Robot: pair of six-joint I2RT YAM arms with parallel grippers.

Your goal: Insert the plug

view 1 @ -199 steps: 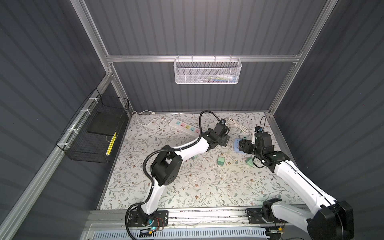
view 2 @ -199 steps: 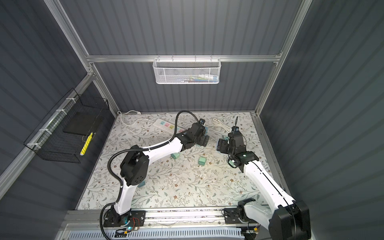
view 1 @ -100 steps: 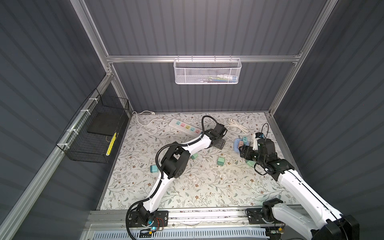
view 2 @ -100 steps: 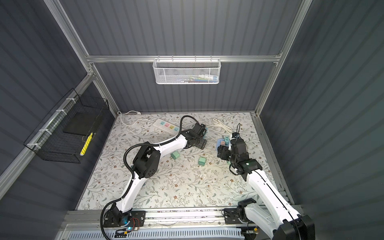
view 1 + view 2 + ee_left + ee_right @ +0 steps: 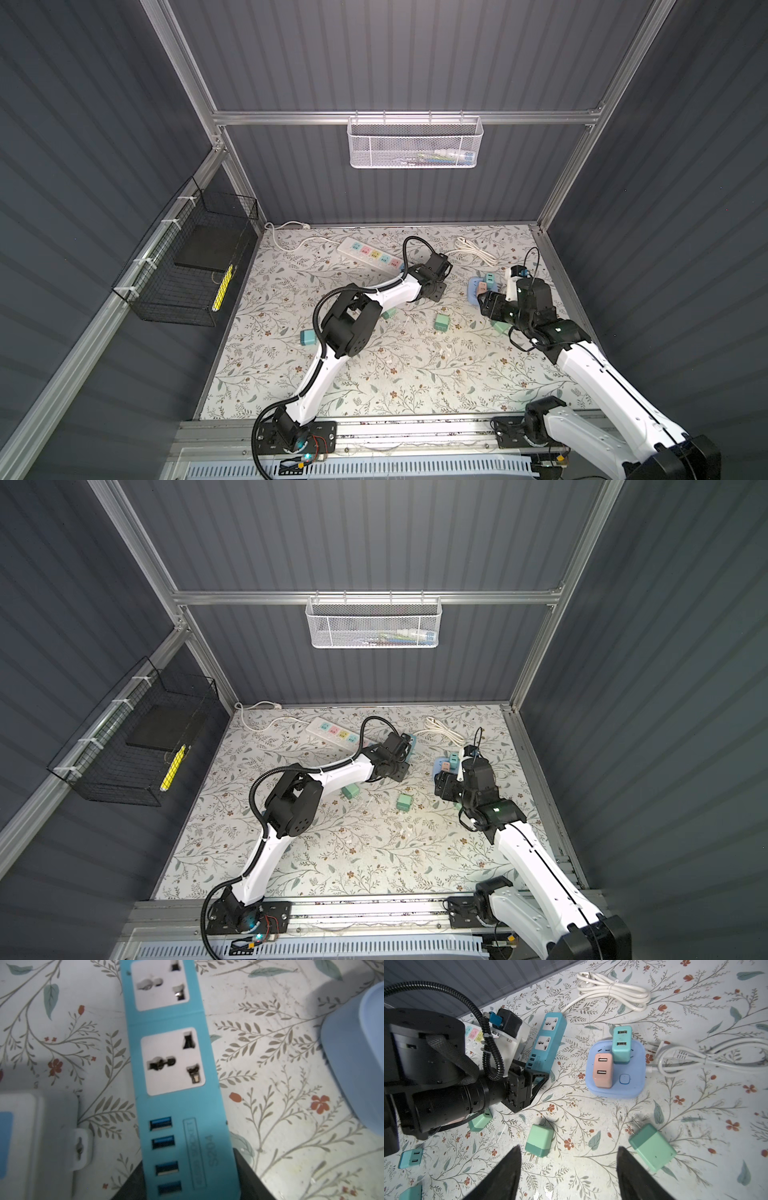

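Two arms: the right gripper (image 5: 569, 1148) hangs over the loose plugs. The left gripper (image 5: 188, 1156) is down at the teal power strip (image 5: 548, 1039), so the right is nearer for the pick-up.
Floral mat (image 5: 395, 374): carries every part.
Strip: long axis runs straight out from the left jaws, away from that arm. Sockets face up, and the nearer socket (image 5: 172, 1061) is empty.
Left jaws: one on each long edge of the strip's USB end, seemingly pressed against both. I read this as a steadying grip.
Square blue hub (image 5: 633, 1078): near the strip, with a pink charger (image 5: 603, 1070) and a teal charger (image 5: 622, 1045) standing in it.
Right jaws: wide apart, nothing between them but mat.
Green plug (image 5: 539, 1142): the likely task piece. It lies below the gap, off-centre, close to the jaw on the left arm's side. Its long axis is roughly crosswise to the line between the jaws, so they would close on its narrow sides.
Second green plug (image 5: 654, 1149): seen just past the other jaw, skewed.
Prongs (image 5: 534, 1160): on the first plug, flat to the mat, pointing back toward the right gripper and away from the strip. I judge they need turning downward before insertion.
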